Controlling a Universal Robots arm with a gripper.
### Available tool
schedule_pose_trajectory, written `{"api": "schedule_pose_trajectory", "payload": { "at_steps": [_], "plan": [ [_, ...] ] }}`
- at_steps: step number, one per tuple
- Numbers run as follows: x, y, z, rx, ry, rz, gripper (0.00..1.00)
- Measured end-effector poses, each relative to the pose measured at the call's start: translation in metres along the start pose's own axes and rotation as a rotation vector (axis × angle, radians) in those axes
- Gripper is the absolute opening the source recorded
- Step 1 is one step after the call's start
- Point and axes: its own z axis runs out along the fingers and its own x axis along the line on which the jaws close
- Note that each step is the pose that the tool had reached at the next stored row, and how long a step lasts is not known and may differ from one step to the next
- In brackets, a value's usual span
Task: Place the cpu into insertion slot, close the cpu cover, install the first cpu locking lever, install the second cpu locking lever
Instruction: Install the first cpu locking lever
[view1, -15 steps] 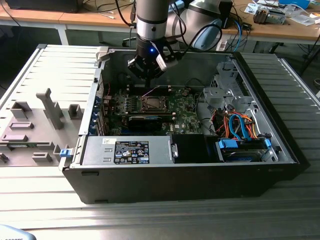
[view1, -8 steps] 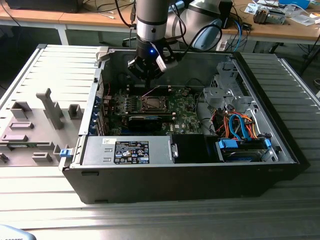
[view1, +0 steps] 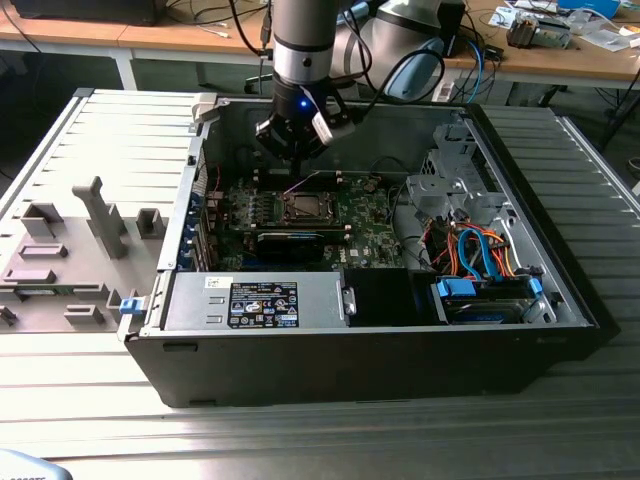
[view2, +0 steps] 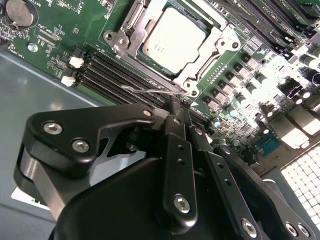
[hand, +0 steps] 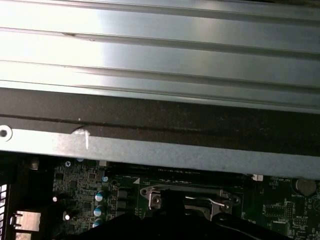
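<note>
In the second wrist view the cpu lies flat in the insertion slot, silver top up. The cpu cover is down around it as a silvery frame. A thin wire locking lever runs along the socket's edge beside the memory slots. My gripper has its black fingers shut together, and their tip is at this lever. I cannot tell whether they pinch it. In the exterior view the gripper hangs just above the insertion slot inside the open computer case. A lever line slants up from the socket.
Long memory slots lie close to the fingertip. A long black card sits just in front of the socket, the power supply nearer still. Drive cage and orange and blue cables are on the exterior view's right. The case wall rises behind.
</note>
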Motion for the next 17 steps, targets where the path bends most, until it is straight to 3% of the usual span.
{"api": "schedule_pose_trajectory", "payload": {
  "at_steps": [17],
  "plan": [
    [-0.0001, -0.0002, 0.0061, -0.0001, 0.0000, 0.000, 0.11]
  ]
}}
